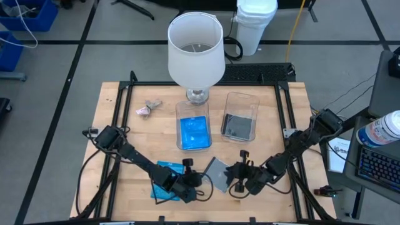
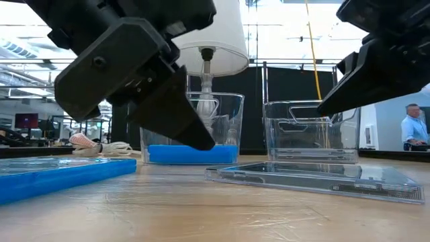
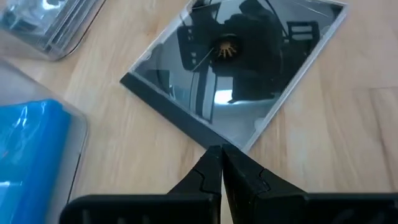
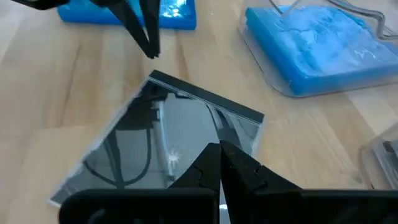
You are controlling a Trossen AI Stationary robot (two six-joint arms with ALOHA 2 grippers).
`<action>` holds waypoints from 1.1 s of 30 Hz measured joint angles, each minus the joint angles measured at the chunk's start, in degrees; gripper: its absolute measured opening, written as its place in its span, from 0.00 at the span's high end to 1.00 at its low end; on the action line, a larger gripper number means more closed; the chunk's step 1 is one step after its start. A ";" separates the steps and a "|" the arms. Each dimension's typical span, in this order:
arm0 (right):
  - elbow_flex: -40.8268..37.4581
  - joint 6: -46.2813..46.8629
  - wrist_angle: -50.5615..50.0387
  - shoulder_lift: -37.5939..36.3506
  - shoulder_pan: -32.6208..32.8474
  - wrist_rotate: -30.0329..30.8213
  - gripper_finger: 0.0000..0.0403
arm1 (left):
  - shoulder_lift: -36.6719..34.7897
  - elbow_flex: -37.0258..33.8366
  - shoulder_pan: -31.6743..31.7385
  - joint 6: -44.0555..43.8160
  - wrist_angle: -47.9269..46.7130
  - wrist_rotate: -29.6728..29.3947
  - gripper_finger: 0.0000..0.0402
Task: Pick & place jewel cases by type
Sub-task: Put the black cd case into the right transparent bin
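A smoky grey jewel case (image 1: pixel 215 174) with a dark spine lies flat on the wooden table between my two grippers. My left gripper (image 3: pixel 221 152) is shut, its tips just beside a corner of the spine; the right wrist view shows a small gap there. My right gripper (image 4: pixel 219 149) is shut and hovers above the case's other side, clear of it in the low view (image 2: pixel 322 109). A blue jewel case (image 1: pixel 164 187) lies flat on the table under the left arm.
Two clear tubs stand behind the cases: one (image 1: pixel 194 132) holds blue cases, the other (image 1: pixel 240 119) grey ones. A white-shaded lamp (image 1: pixel 195 50) stands behind them at the far edge. A small pinkish lump (image 1: pixel 149 108) lies far left. A black frame edges the table.
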 joint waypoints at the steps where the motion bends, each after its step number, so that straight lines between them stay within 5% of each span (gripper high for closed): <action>1: -0.02 0.63 -0.11 0.00 -0.35 0.02 1.00 | 0.00 0.00 0.01 -0.68 -0.27 -0.07 0.95; 15: -3.99 7.97 1.40 1.82 -7.91 -4.79 1.00 | 0.00 0.00 0.72 -4.41 -3.57 5.78 0.95; 33: -3.98 -8.03 15.18 9.46 -15.57 -16.57 1.00 | 0.00 0.00 -0.04 -2.57 -4.91 8.65 0.95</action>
